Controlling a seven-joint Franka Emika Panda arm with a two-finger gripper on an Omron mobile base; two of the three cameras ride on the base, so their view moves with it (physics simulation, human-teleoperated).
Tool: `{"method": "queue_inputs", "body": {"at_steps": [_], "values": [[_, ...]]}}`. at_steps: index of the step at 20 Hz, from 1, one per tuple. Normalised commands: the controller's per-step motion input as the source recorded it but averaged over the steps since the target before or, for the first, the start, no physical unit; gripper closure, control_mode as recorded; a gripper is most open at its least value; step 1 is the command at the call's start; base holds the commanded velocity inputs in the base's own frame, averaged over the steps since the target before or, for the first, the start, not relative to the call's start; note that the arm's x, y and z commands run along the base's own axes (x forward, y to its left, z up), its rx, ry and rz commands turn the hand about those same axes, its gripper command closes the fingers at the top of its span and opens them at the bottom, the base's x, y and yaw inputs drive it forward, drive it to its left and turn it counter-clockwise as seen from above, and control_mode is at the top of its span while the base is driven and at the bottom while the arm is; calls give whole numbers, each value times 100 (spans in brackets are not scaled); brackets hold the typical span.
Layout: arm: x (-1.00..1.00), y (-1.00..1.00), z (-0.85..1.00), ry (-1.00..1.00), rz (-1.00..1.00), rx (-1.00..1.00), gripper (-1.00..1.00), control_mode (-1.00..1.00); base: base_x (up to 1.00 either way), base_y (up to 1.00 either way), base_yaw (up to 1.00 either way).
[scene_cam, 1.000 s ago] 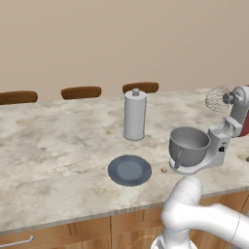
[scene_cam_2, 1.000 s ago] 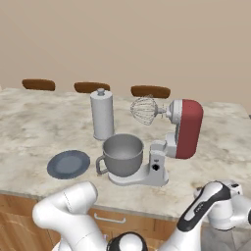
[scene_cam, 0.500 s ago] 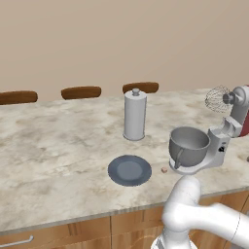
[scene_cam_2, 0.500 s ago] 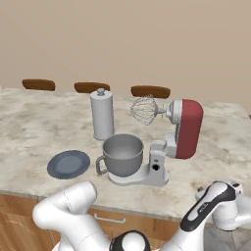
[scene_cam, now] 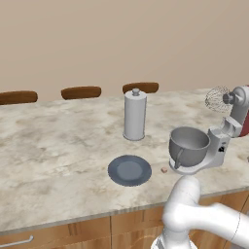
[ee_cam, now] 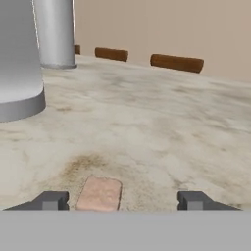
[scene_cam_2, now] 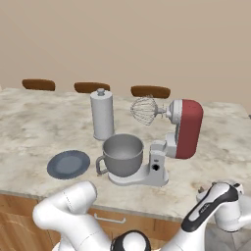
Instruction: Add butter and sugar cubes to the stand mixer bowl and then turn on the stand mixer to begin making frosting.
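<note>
Change since the earlier frames: nothing on the surface has shifted. The mixer, bowl, plate and canister sit as before, and the arm at the near edge has shifted a little in the right base view.

Gripper (ee_cam: 121, 201): open wide, both dark tips low over the surface, holding nothing. A sugar cube (ee_cam: 99, 193) lies flat between the tips, closer to the left-hand one in the hand view.

Sugar cube, second sighting: a tiny cube (scene_cam: 164, 170) on the bare surface between the plate (scene_cam: 129, 169) and the mixer's base, near the front edge. Whether this is the same cube as the one under the gripper cannot be told.

Handling, judged: the cube is light, stiff and crumbly at the corners. It is best taken across two opposite flat faces with gentle closing, as hard pressure could chip it or squirt it sideways on the smooth stone.

Stand mixer (scene_cam_2: 179, 132): toward the right end of the surface, red head tilted up, whisk clear of the bowl.

Bowl (scene_cam_2: 122, 154): seated on the mixer's base, handle toward the plate.

Canister (scene_cam: 134, 115): upright behind the plate, toward the back edge.

Butter: not identified.
</note>
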Motion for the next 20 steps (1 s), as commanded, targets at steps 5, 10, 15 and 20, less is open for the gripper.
{"method": "queue_inputs", "body": {"at_steps": [5,10,15,20], "values": [[1,11,-30,0,3,-6,100,-100,0,0,0],[0,3,-36,0,5,-5,100,-100,0,0,0],[2,13,-26,0,9,-3,100,-100,0,0,0],[-11,4,30,-3,6,-3,100,-100,0,0,0]]}}
